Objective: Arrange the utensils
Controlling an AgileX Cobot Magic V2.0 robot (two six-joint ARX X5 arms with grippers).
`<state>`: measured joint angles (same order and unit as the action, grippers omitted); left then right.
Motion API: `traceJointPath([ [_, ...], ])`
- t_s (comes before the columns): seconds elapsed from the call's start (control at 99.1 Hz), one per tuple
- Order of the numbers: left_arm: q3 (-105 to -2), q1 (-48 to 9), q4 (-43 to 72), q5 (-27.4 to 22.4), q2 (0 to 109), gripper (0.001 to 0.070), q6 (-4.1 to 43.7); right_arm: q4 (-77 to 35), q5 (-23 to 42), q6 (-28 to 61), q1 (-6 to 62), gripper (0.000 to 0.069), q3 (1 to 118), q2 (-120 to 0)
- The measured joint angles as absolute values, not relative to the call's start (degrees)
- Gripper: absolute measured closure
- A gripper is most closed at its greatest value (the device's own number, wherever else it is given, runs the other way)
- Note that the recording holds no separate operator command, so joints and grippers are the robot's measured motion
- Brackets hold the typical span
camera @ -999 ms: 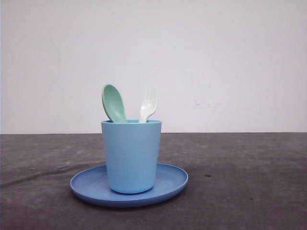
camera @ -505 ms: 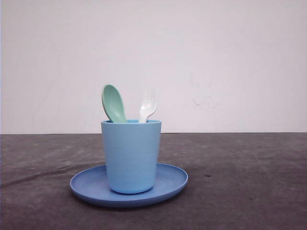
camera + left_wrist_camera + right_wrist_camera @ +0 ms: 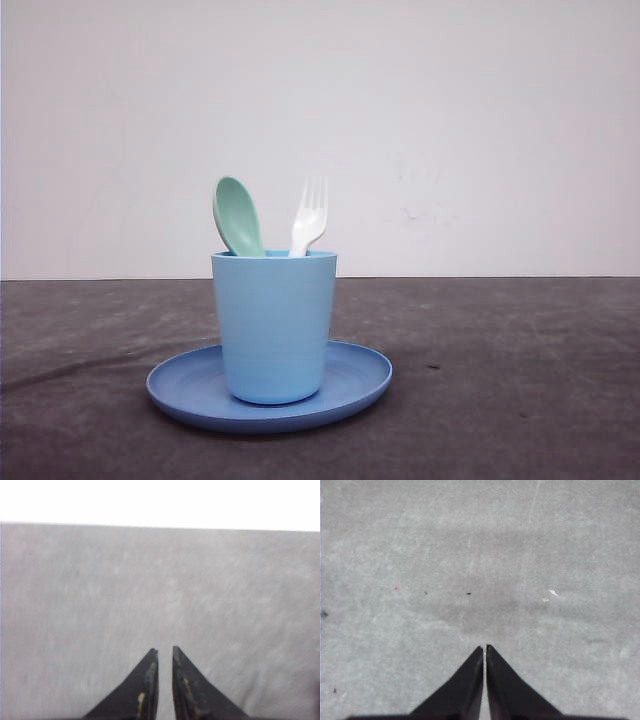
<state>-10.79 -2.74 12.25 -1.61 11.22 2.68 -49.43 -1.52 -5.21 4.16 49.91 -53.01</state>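
A mint-green spoon (image 3: 238, 215) and a white fork (image 3: 309, 217) stand head-up in a light blue cup (image 3: 273, 325). The spoon leans left and the fork leans right; their handles are hidden inside the cup. The cup stands on a round blue plate (image 3: 358, 378) on the dark table. In the left wrist view, my left gripper (image 3: 164, 652) hangs over bare grey table, its jaws a narrow gap apart with nothing between them. In the right wrist view, my right gripper (image 3: 485, 648) is shut over bare table and holds nothing.
The dark grey table (image 3: 520, 380) stretches wide on both sides of the plate. A white wall (image 3: 480, 130) rises behind its far edge. Small specks and scratches mark the table surface (image 3: 470, 593) under the right gripper.
The fork's head was blurred in the earlier frames; now it is sharp and stands slightly higher. Spoon, cup and plate have not moved.
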Motion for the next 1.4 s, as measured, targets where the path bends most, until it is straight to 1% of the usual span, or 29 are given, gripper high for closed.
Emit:
traceJointPath([
  [0.091, -5.7, -2.7, 11.8, -1.4, 7.5, 0.0684, 3.3, -49.4, -1.5, -5.2, 4.2, 0.0682, 49.9, -53.0],
  [0.182, -2.7, -2.7, 11.7, -1.4, 4.9, 0.0684, 3.8, -49.4, -1.5, -5.2, 4.2, 0.0682, 49.9, -53.0],
  [0.373, -1.8, -2.7, 10.4, -1.2, 0.3, 0.0685, 3.9, -49.1, -1.5, -5.2, 4.2, 0.0682, 49.9, -53.0],
  [0.707, -1.8, -2.7, 10.4, -1.2, 0.2, 0.0685, 4.0, -46.8, -1.5, -5.2, 4.2, 0.0682, 49.9, -53.0],
  [1.231, -1.8, -2.7, 10.4, -1.2, 0.2, 0.0685, 4.1, -37.8, -1.3, -5.3, 4.2, 0.0682, 49.9, -52.9],
  [1.292, -1.8, -2.7, 10.4, -1.2, 0.2, 0.0685, 4.1, -34.8, 0.3, -5.1, 3.9, 0.0682, 48.9, -51.3],
  [1.403, -1.8, -2.7, 10.4, -1.2, 0.2, 0.0685, 4.1, -29.2, 0.1, -4.6, 3.6, 0.0682, 44.0, -44.7],
])
